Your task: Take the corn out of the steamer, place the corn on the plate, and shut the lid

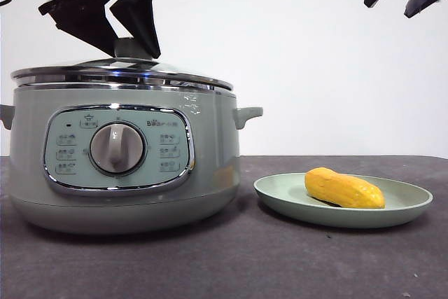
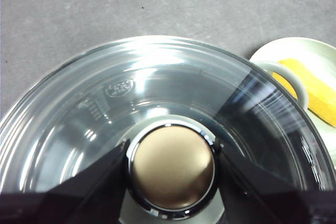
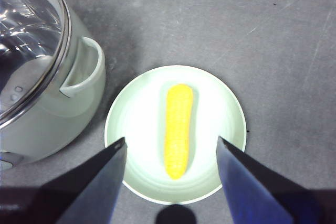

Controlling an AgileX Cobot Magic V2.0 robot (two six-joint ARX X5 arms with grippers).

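A dark grey table surface [image 1: 231,264] extends across the full width of the front view, matte and faintly mottled. Both wrist views show the same surface [image 2: 105,9] [image 3: 236,19] bearing fine pale scratches and a few small dark specks. Behind the table stands a plain white wall [image 1: 308,68], unmarked apart from a small pale fitting at its upper right corner

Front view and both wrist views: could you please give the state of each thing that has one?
Sage-green electric steamer: closed, upright.
Domed glass lid: seated on steamer.
Yellow-orange corn cob: lying on plate.
Pale green round plate: holding corn.
Left gripper: around the lid knob.
Right gripper: open above plate.
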